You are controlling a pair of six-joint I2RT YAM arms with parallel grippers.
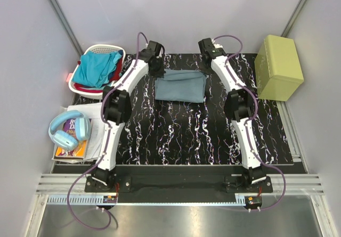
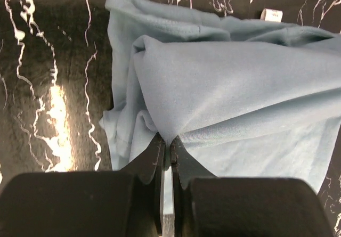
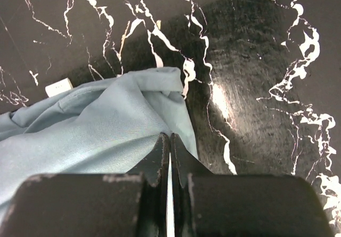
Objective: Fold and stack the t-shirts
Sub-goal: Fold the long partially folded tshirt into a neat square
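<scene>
The grey-blue t-shirt [image 1: 180,86] lies partly folded at the far middle of the black marbled mat [image 1: 186,130]. My left gripper [image 1: 157,66] is shut on its far left edge; in the left wrist view the cloth [image 2: 234,88] is pinched between the fingertips [image 2: 169,141]. My right gripper [image 1: 205,65] is shut on its far right edge; the right wrist view shows the cloth [image 3: 96,125] held at the fingertips [image 3: 169,137]. The turquoise t-shirt [image 1: 97,67] and the red t-shirt [image 1: 115,75] lie in the white basket [image 1: 101,49] at far left.
A yellow-green box [image 1: 278,66] stands at the far right. Light blue headphones [image 1: 68,130] lie on books [image 1: 69,149] at the left, on the mat. Grey walls close in the far side.
</scene>
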